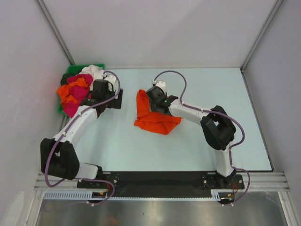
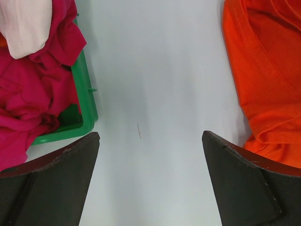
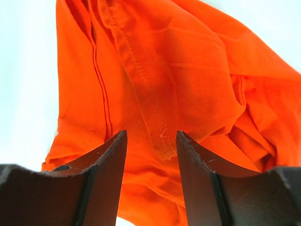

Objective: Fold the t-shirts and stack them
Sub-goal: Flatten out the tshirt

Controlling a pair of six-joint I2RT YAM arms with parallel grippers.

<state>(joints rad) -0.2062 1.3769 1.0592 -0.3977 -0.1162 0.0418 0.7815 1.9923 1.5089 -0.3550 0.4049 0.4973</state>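
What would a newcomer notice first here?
The bright orange t-shirt lies crumpled in the middle of the table, with the right gripper over it, fingers either side of a hem. Next comes the green bin in the far left corner, heaped with magenta, orange and white shirts. The left gripper hangs open over bare table between the two.

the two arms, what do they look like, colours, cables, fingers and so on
Both are white tubes with bulky black joints: left arm, right arm. A grey-purple cable loops along each. A small green light glows at the right wrist. The left end effector and right end effector have dark, flat, wedge-shaped fingers with scuffed edges.
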